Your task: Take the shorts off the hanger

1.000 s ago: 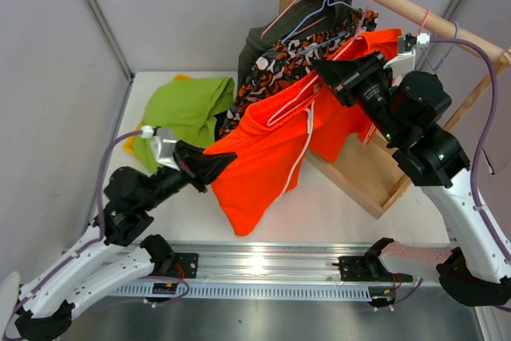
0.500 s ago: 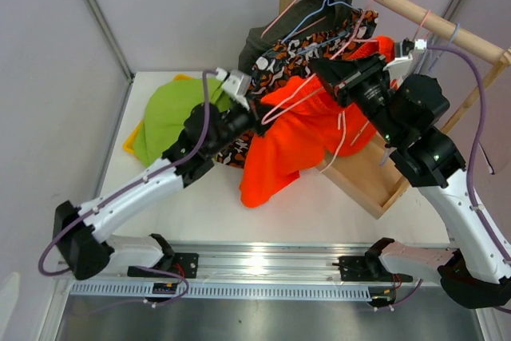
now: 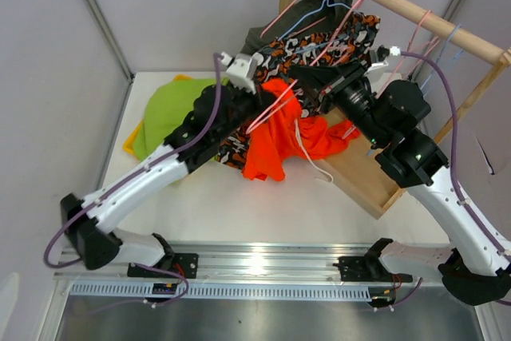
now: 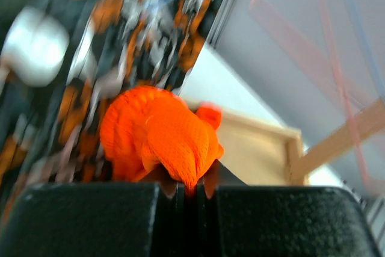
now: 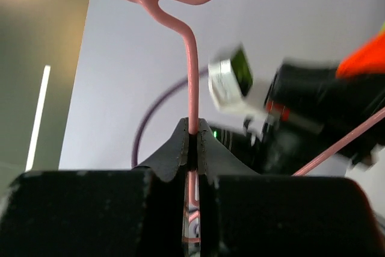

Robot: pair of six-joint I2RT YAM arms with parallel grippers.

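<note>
— Left gripper [image 4: 191,186]?
— We find its fingers pressed together on a bunched fold of the bright orange shorts [image 3: 275,129], just beside the camouflage shorts [image 3: 315,44].
— Right gripper [image 5: 191,139]?
— We record it pinching the wire of the pink hanger [image 5: 191,64].
— Location of the bright orange shorts?
— We see them hanging between both grippers, against that hanger, with the lower edge above the table [image 3: 239,205]. The lime green shorts [image 3: 172,109] lie at the table's left.
</note>
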